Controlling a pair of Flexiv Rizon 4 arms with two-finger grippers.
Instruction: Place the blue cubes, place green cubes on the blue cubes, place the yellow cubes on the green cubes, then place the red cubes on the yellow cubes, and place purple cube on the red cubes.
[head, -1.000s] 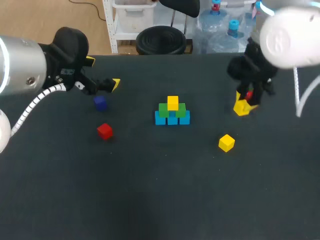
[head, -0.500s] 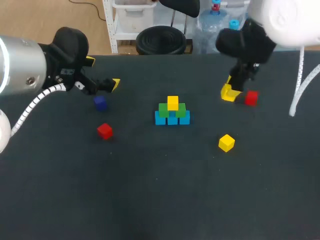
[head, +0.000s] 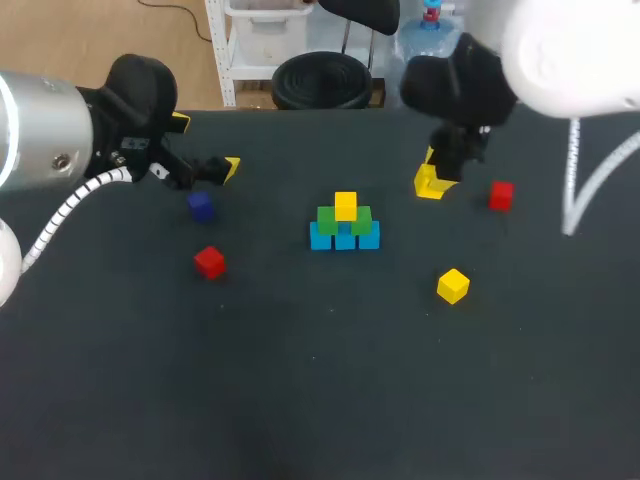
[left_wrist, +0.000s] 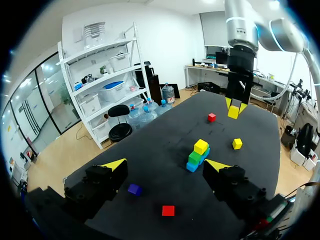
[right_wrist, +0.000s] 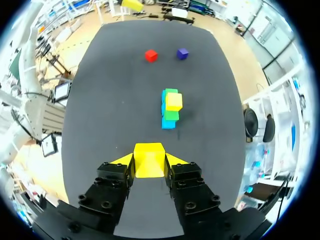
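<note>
The right gripper (right_wrist: 149, 161) hung clamped on a yellow cube (right_wrist: 149, 156) (left gripper (left_wrist: 166, 166) gaped empty). It had drifted away from the red cube (head: 501, 195).

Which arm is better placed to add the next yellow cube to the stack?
Right. The right gripper is shut on a yellow cube near the stack; the left gripper is open and empty.

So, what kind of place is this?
Probably a robotics test bench: the left gripper and the right gripper, holding a yellow cube, hang over a dark table with a stack of coloured cubes.
</note>
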